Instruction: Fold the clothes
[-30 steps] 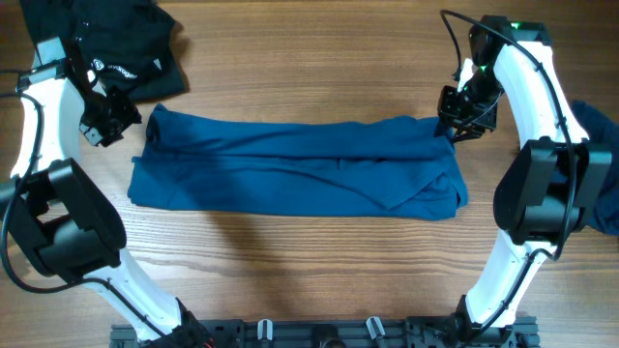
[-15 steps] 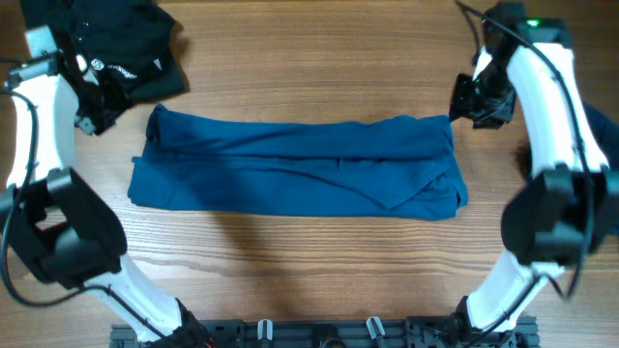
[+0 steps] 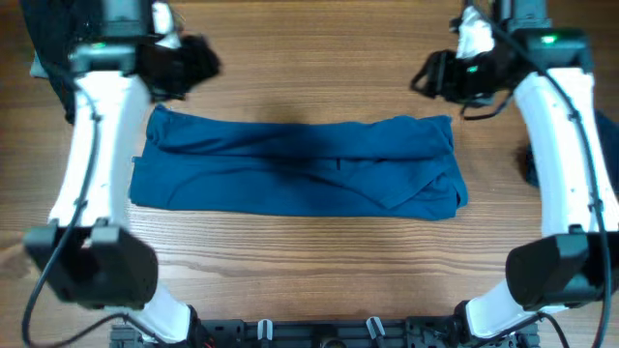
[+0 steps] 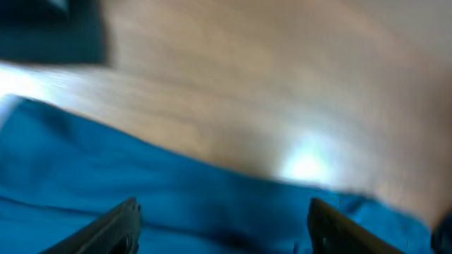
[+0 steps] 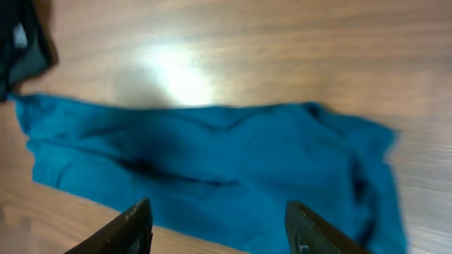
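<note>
1. Risk, as judged: both wrist views are blurring, so a grasp could be missed. Only the top layer might be pinched, and the fold would then be pulled apart.
2. The left gripper is open but closing, with nothing being gripped or touched. The right gripper is partly open, likewise empty.
3. The shirt is lying beneath both, folded into a long band on the table.
4. A darker garment is lying near one corner of the shirt.

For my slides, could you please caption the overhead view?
A blue garment folded into a long band on the wooden table, left gripper and right gripper open near its far corners.
</note>
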`<state>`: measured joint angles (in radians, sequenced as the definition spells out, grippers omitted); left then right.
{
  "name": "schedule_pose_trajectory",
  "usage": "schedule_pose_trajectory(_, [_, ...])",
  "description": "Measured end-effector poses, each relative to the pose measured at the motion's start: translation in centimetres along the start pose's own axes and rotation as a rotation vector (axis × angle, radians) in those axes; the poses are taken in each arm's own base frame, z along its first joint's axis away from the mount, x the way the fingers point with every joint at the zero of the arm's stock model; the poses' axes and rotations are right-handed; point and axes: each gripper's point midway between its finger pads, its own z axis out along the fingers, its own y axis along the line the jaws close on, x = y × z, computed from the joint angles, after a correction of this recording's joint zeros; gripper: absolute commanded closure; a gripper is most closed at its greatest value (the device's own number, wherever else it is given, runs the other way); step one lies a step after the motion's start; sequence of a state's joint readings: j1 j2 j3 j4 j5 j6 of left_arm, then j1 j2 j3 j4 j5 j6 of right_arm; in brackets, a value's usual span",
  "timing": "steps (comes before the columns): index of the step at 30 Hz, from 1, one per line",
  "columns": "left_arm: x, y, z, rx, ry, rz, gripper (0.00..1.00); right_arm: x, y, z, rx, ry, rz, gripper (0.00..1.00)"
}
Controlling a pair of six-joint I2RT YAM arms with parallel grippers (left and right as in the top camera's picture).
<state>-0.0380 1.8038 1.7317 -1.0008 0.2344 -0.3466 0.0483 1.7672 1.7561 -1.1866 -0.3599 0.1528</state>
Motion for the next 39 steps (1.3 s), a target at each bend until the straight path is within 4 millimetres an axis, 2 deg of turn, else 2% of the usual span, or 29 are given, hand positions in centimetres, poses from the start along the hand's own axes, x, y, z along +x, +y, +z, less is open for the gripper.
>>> schedule_pose_trajectory(1, [0.8, -0.5, 0.9, -0.002, 0.029, 0.013, 0.32, 0.2, 0.2, 0.8, -0.007, 0.006, -0.011, 0.39])
schedule_pose_trajectory(4, [3.5, -1.1, 4.6, -0.022, 0.136, 0.028, 0.49, 1.5, 0.4, 4.3, -0.025, 0.043, -0.028, 0.39])
schedule_pose_trajectory(5, [4.1, -1.0, 5.6, -0.032, 0.164, 0.019, 0.53, 1.8, 0.2, 5.2, -0.027, 0.049, -0.024, 0.39])
schedule_pose_trajectory(8, [6.3, 0.0, 8.7, -0.077, 0.263, -0.002, 0.73, 3.2, -1.0, 7.9, -0.022, 0.077, 0.011, 0.39])
schedule_pose_trajectory(11, [8.0, 1.1, 10.5, -0.116, 0.338, -0.03, 0.89, 3.8, -1.7, 9.2, -0.02, 0.082, 0.034, 0.44])
schedule_pose_trajectory(13, [8.9, 1.7, 11.2, -0.138, 0.377, -0.045, 0.96, 4.1, -1.9, 9.6, -0.02, 0.083, 0.045, 0.51])
schedule_pose_trajectory(19, [9.9, 2.1, 11.9, -0.164, 0.413, -0.081, 0.96, 4.1, -2.2, 10.4, -0.018, 0.083, 0.065, 0.78])
schedule_pose_trajectory(25, [10.4, 2.7, 12.7, -0.173, 0.412, -0.094, 0.96, 5.0, -3.3, 12.6, 0.005, 0.141, 0.108, 0.8])
schedule_pose_trajectory(31, [11.2, 4.5, 13.8, -0.229, 0.403, -0.09, 0.93, 6.0, -4.4, 14.1, 0.037, 0.185, 0.129, 0.8])
schedule_pose_trajectory(35, [10.9, 5.4, 14.7, -0.249, 0.366, -0.082, 0.92, 6.7, -5.2, 14.4, 0.069, 0.196, 0.135, 0.8])
schedule_pose_trajectory(39, [9.7, 6.4, 15.4, -0.262, 0.306, -0.084, 0.92, 7.5, -5.9, 14.6, 0.099, 0.211, 0.139, 0.8])
